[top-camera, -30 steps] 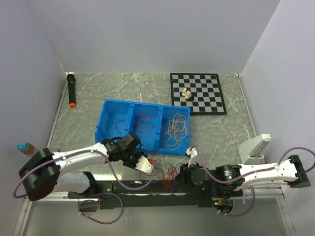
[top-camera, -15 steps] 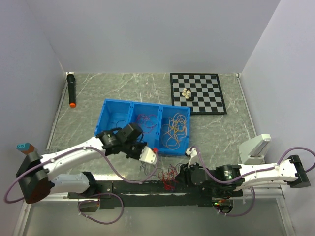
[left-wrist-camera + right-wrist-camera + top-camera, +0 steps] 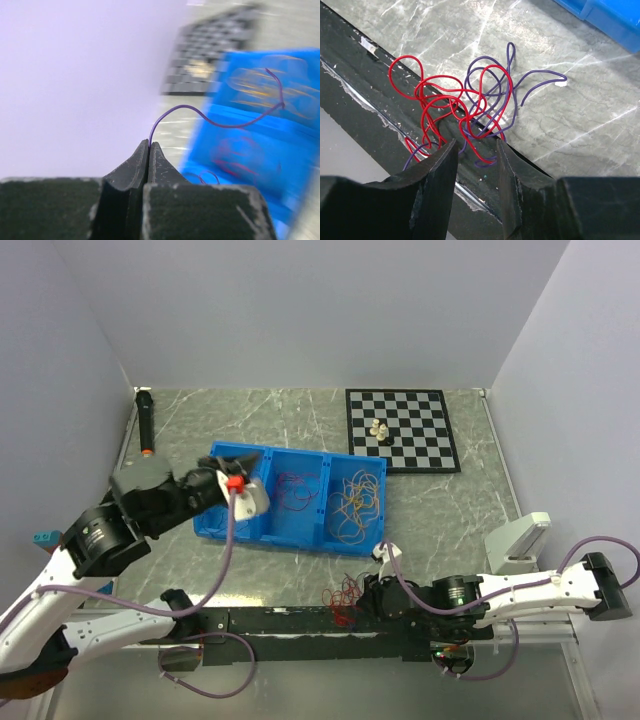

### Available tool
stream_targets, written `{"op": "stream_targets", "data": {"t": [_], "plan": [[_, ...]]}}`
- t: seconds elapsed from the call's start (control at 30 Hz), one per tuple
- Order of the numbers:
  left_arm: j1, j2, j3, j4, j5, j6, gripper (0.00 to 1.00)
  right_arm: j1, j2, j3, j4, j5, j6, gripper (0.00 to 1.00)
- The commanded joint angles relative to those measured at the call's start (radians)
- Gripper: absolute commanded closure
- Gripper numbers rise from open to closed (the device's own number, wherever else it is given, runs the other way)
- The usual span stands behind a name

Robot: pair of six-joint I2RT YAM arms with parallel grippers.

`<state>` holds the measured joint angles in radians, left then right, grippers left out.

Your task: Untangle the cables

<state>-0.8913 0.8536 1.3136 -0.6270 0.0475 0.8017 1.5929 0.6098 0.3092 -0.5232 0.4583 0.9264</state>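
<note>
Cables [image 3: 465, 115] in red and purple sit knotted together at the near edge of your surface [image 3: 440, 510], partly over the dark rail [image 3: 350, 70] there. Your right gripper [image 3: 476, 147] stands open, its jaws either side of the knot's lowest loops without pinching them. Your left gripper [image 3: 149, 145] is clamped on a single purple strand [image 3: 220, 123], up above the left compartment of the blue bin [image 3: 300, 453]. Red wires [image 3: 296, 490] lie in its middle compartment and yellow-orange wires [image 3: 357, 502] in its right one.
</note>
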Motion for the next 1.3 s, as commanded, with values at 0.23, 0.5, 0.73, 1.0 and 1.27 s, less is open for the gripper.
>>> {"op": "stream_targets", "data": {"t": [0.23,0.5,0.73,1.0,1.27], "plan": [[0.074,-0.034,-0.123,0.446,-0.380,-0.136,0.99,0.006,0.013,0.044,0.031,0.008,-0.003,0.57],[0.253,0.019,-0.195,0.542,-0.414,-0.300,0.99,0.007,0.001,0.039,0.032,0.008,-0.006,0.58],[0.350,0.084,-0.157,0.567,-0.348,-0.364,0.99,0.007,0.007,0.039,0.037,0.009,-0.008,0.58],[0.385,0.113,-0.162,0.619,-0.357,-0.410,0.99,0.006,-0.004,0.036,0.034,0.008,-0.004,0.57],[0.425,0.217,0.110,0.694,-0.293,-0.440,0.99,0.006,0.008,0.037,0.042,0.003,-0.011,0.58]]}}
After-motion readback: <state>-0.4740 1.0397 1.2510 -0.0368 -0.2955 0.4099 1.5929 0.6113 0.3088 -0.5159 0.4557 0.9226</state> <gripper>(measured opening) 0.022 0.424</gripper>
